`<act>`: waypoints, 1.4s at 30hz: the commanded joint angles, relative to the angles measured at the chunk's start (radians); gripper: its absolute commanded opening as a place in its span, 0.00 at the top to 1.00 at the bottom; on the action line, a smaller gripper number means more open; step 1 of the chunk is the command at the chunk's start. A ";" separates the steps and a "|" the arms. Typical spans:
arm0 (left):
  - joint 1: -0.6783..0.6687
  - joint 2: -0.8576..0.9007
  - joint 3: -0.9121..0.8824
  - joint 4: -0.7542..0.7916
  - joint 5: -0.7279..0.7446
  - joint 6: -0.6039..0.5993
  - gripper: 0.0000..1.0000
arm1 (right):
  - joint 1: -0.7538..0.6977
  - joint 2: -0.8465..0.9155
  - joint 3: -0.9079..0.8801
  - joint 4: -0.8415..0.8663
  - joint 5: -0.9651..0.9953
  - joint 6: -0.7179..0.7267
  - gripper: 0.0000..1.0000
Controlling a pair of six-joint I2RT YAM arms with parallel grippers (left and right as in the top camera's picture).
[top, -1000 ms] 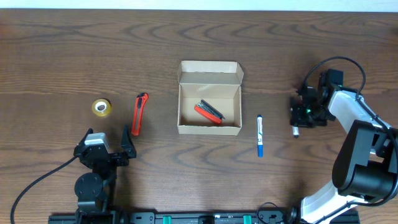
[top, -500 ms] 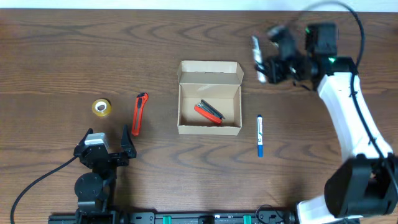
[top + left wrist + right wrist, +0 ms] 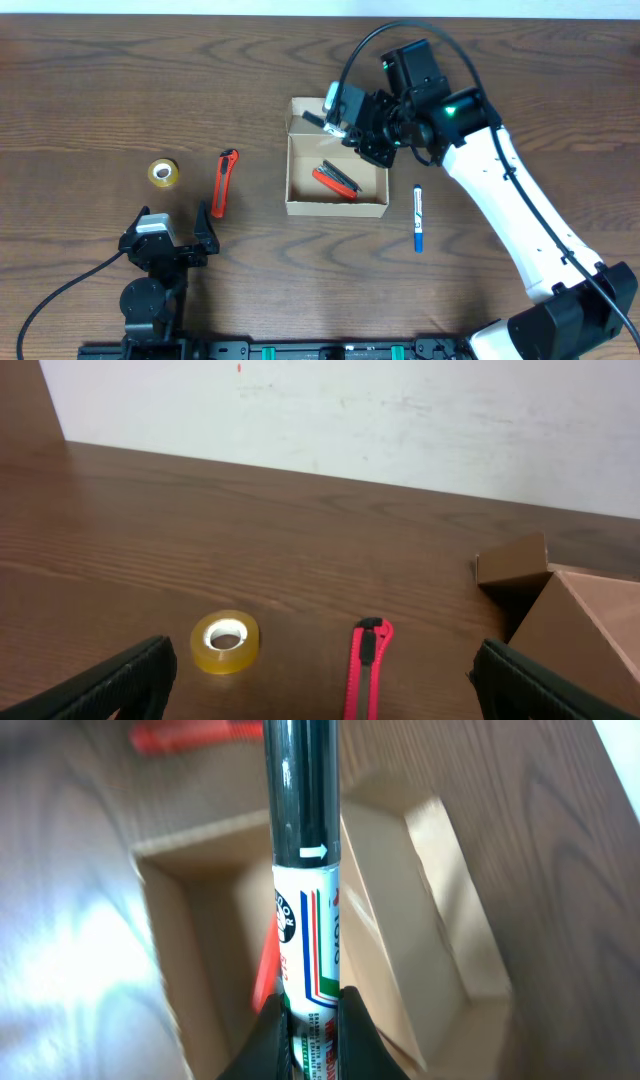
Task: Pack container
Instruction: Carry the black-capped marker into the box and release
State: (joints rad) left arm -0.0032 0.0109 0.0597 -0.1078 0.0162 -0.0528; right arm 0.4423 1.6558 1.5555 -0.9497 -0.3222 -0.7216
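Observation:
The open tan cardboard box sits mid-table with its lid flap folded back; a red and black item lies inside. My right gripper hovers over the box's far edge, shut on a whiteboard marker with a black cap; the box shows below it in the right wrist view. A blue marker lies right of the box. My left gripper is open and empty near the front left, its fingers framing the red utility knife and the tape roll.
The red utility knife and yellow tape roll lie left of the box. In the left wrist view, the box's corner rises at the right and a white wall stands beyond the table's far edge.
My right arm has swung from the right side of the table, up and leftward, carrying the marker over the box. The left arm has not moved.

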 commanded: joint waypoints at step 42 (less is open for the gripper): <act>-0.004 -0.006 -0.028 -0.019 0.003 -0.008 0.05 | 0.098 0.391 0.008 -0.052 0.134 -0.192 0.99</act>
State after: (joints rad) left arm -0.0032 0.0109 0.0597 -0.1078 0.0162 -0.0528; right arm 0.5335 2.0396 1.5555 -1.0115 -0.1654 -0.9127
